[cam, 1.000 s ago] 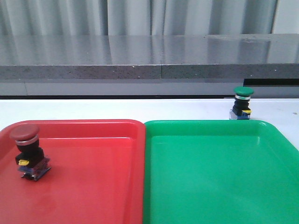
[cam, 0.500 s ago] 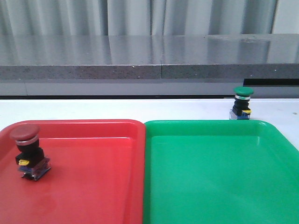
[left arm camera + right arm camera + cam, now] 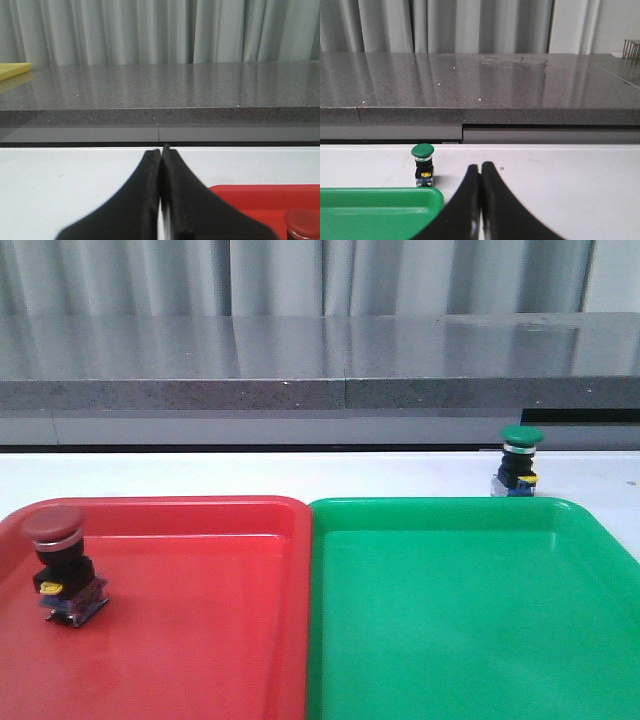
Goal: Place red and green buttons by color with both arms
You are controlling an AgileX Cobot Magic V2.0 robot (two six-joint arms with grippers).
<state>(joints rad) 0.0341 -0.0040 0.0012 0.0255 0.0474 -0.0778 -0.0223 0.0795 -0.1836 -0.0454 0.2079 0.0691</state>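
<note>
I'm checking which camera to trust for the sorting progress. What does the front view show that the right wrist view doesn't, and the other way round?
Only the front view shows the red button standing inside the red tray, plus the whole width of the green tray. Only the right wrist view shows the right gripper, its fingers pressed together with nothing between them. Both show the green button upright on the white table, just beyond the green tray's far rim, not in it.

The light is bright, even and soft, with weak shadows. The polished grey stone counter (image 3: 320, 360) shows pale glare. Black gripper fingers (image 3: 145, 200) look slightly blurred.
</note>
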